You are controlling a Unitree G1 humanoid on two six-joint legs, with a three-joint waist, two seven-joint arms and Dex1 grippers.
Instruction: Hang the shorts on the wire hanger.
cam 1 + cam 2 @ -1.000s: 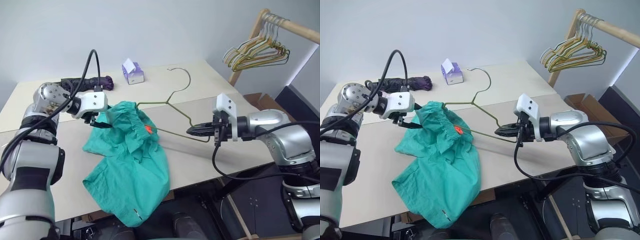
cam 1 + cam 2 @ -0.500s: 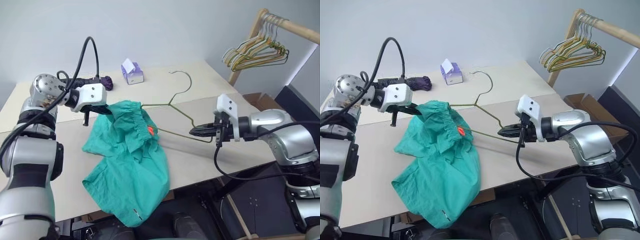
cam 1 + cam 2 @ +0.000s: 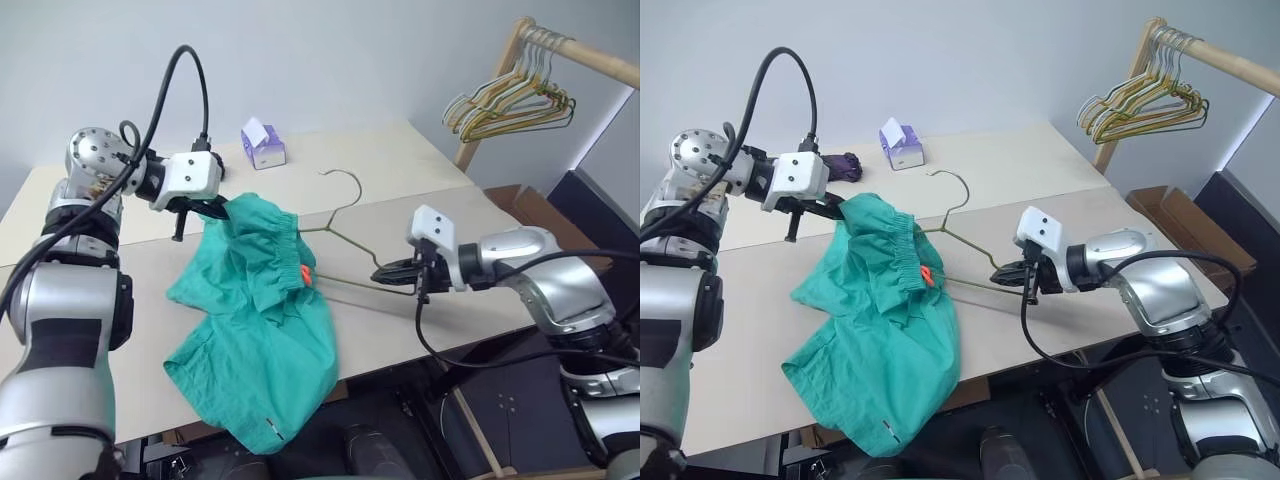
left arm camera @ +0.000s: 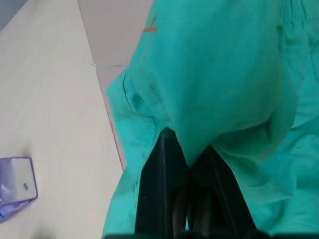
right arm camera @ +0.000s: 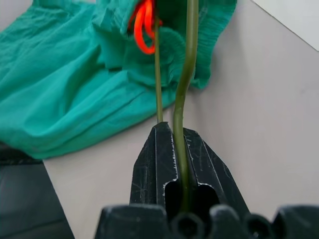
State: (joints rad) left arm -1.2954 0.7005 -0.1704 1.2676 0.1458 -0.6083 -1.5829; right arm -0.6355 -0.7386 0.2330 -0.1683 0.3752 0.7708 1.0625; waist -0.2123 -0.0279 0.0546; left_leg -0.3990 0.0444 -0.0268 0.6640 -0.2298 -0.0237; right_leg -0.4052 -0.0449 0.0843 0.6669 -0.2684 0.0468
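Left tool (image 3: 222, 209) pinches shorts (image 3: 262, 320) cloth, 10 o'clock on table (image 3: 420, 170) | right tool (image 3: 385, 274) clamps wire hanger (image 3: 340, 215), 3 o'clock, wire end inside waistband | risk: thin fabric pinch slips, shorts drop off wire.

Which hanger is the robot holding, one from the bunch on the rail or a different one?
A different one: the lone olive-grey wire hanger over the table, pinched by the right gripper. The bunched hangers hang untouched on the wooden rail.

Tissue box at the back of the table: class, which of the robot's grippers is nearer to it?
Left. The left gripper, shut on the shorts, sits just in front of the tissue box. The right gripper, shut on the wire hanger, is farther off, toward the table's near right side.
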